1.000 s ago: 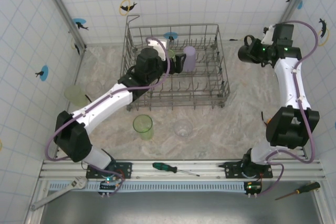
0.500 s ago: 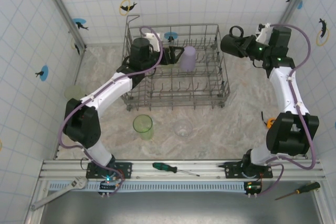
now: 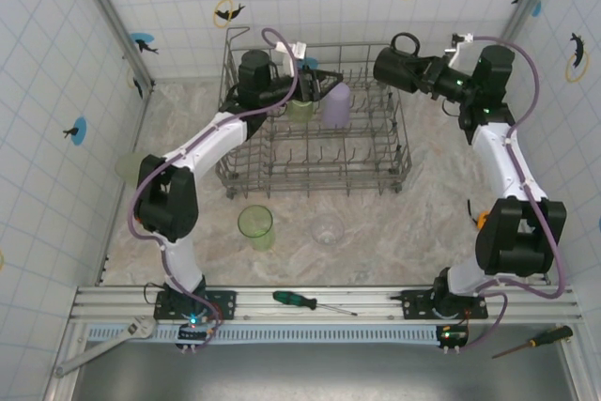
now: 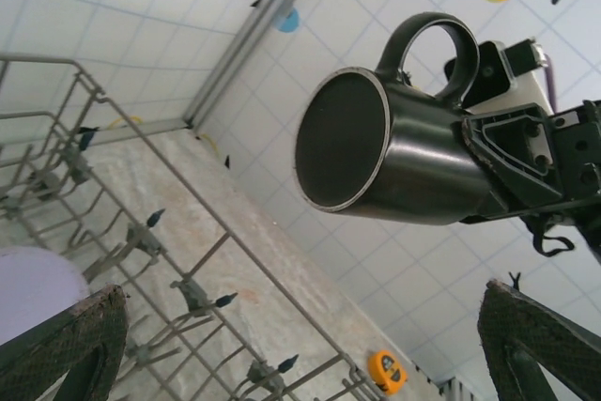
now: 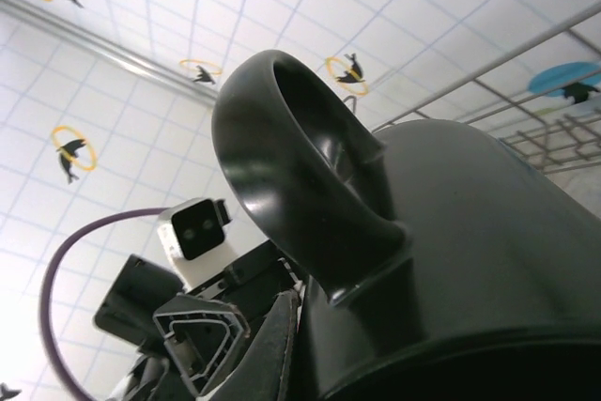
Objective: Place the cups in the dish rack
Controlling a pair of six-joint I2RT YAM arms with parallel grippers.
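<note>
The fingers (image 4: 68,349) of the left gripper (image 3: 317,84) stand spread wide over the far side of the dish rack (image 3: 349,44), with nothing between them. The right gripper (image 3: 428,78) is clenched on the rim of the black mug (image 3: 394,66). It holds the mug on its side over the rack's far right corner, the round base facing the left arm and the loop handle up.

Six cups show. Two tumblers stand inside the grey wire rack side by side, one lilac (image 3: 336,105) and one translucent green (image 3: 300,108). On the speckled table in front of the rack are a green tumbler (image 3: 255,227) and a clear tumbler (image 3: 327,228). A pale green tumbler (image 3: 131,169) stands by the left wall. The mug is glossy and smooth.

Two screwdrivers lie near the arm bases, one green-handled (image 3: 295,300) and one orange-handled (image 3: 543,336).
</note>
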